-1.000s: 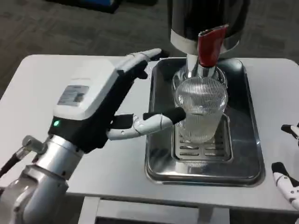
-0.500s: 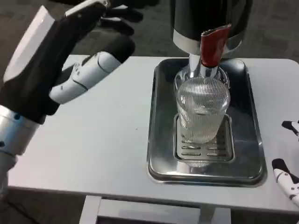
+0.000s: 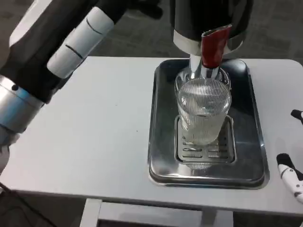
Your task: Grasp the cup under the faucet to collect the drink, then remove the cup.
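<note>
A ribbed clear glass cup (image 3: 203, 113) stands upright on the drip grate (image 3: 206, 153) of a steel tray (image 3: 160, 142). It sits directly under the faucet's red lever (image 3: 213, 47), and neither hand touches it. My left hand (image 3: 61, 42) is raised high at the upper left, close to the camera and well away from the cup. It holds nothing, and its fingers stretch toward the top edge. At the right edge, the fingertips of my right hand (image 3: 289, 174) lie apart over the table, to the right of the tray.
The black and silver dispenser body (image 3: 208, 19) rises behind the tray at the back of the white table (image 3: 104, 137). The table's front edge runs just below the tray. Dark carpet lies beyond the table.
My left hand has drawn away from the cup, where its fingers were above the glass, and risen up and to the left. The cup has stayed in place. The right hand has barely moved.
</note>
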Motion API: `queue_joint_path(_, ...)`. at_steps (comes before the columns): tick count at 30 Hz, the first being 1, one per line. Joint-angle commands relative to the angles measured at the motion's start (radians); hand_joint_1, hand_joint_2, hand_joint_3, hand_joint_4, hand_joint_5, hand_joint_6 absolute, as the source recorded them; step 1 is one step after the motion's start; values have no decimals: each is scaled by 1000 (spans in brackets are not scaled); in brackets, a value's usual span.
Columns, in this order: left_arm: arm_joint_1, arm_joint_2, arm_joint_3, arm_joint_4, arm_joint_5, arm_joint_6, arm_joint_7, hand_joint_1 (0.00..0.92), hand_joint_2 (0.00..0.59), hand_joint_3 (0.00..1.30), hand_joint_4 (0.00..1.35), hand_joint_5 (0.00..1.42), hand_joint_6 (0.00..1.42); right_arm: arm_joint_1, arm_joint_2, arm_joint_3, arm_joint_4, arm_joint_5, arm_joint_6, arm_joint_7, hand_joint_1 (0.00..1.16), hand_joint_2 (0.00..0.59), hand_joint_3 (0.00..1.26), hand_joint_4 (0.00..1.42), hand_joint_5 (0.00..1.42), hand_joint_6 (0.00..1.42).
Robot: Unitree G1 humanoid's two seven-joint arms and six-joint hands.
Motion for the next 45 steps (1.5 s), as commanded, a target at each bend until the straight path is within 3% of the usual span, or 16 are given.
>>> queue_joint_path(1, -58, -7, -37, 57, 20, 0, -20, 0, 139, 309, 332, 413, 356, 19, 7, 7, -15, 7, -3, -12, 358, 508, 39, 0, 0, 1)
queue_joint_path(11, -152, -59, -122, 165, 58, -25, -56, 0, 123, 300, 309, 401, 334, 32, 15, -6, -24, 20, -2, -20, 355, 496, 35, 0, 0, 0)
queue_joint_path(26, -215, -114, -190, 247, 103, -60, -101, 0, 98, 300, 272, 360, 328, 41, 14, -14, -21, 30, 4, -21, 349, 493, 49, 0, 0, 0)
queue_joint_path(45, -204, -86, -254, 256, 221, -76, -181, 0, 75, 267, 208, 294, 247, 61, 9, -30, -28, 65, 4, -25, 347, 493, 60, 0, 0, 1)
